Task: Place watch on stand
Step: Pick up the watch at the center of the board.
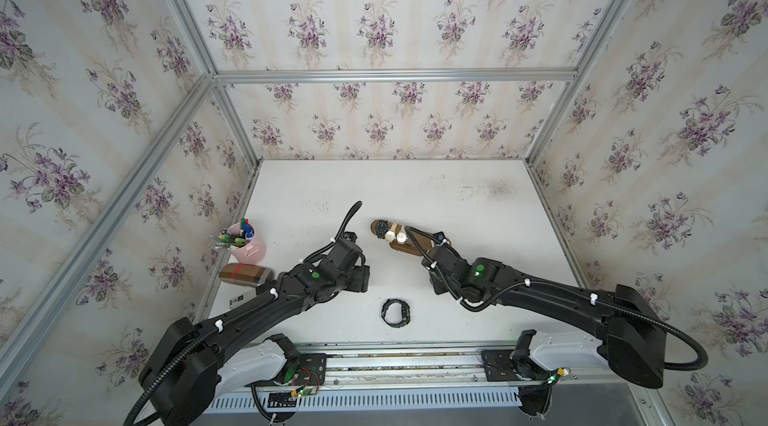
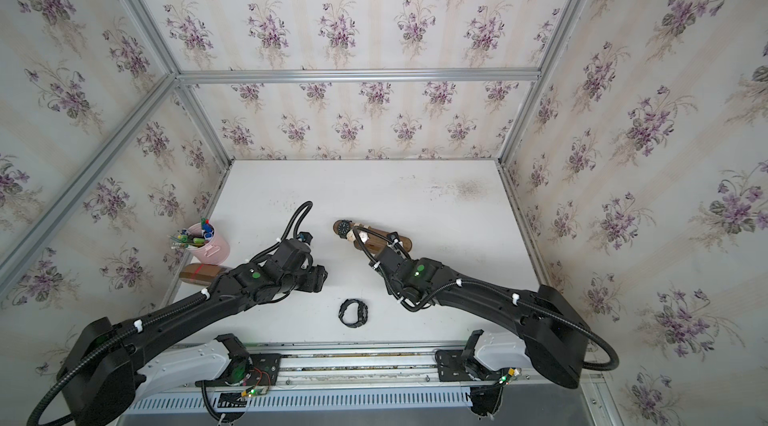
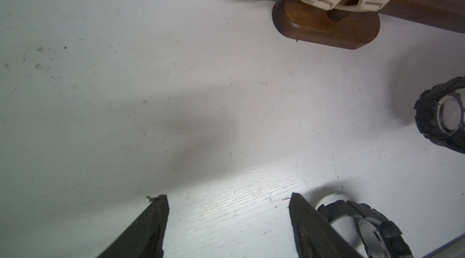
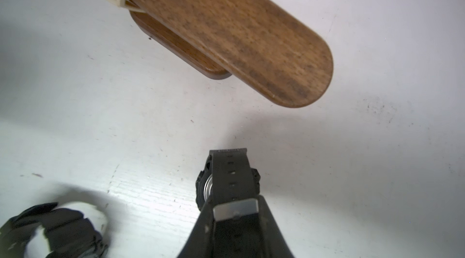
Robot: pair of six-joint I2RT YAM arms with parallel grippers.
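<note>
- Right gripper (image 4: 235,206): jaws closed on the strap of a black watch (image 4: 227,181), pinched at the buckle end. The case hangs beyond the fingertips, back plate visible.
- The black watch is not on the stand (image 4: 239,42). It sits near the bar's bare rounded end, apart from it, with no contact. Its shadow falls on the worktop (image 1: 415,191) beside it.
- In both top views the right arm covers its own jaws and the held watch, so the grip shows only in the right wrist view.
- The stand lies at mid worktop, with the long bar overhanging the smaller base. One end carries a dark watch (image 1: 381,228) and two beige watches (image 1: 391,235) (image 1: 401,238), side by side and touching. The other half of the bar is bare wood.
- Left gripper (image 3: 226,196): jaws open wide with nothing between them, low over bare worktop and well short of the stand.
- A second black watch (image 1: 396,312) lies loose on the worktop near the front edge, between the two arms. In the left wrist view it is just beside one left finger (image 3: 309,226), outside the gap. I can't tell whether they touch. A white insert shows inside its strap loop.
- At the left edge of the worktop stand a pink cup of pens (image 1: 249,243) and a brown box with red tape (image 1: 245,274), clear of both arms' jaws.
</note>
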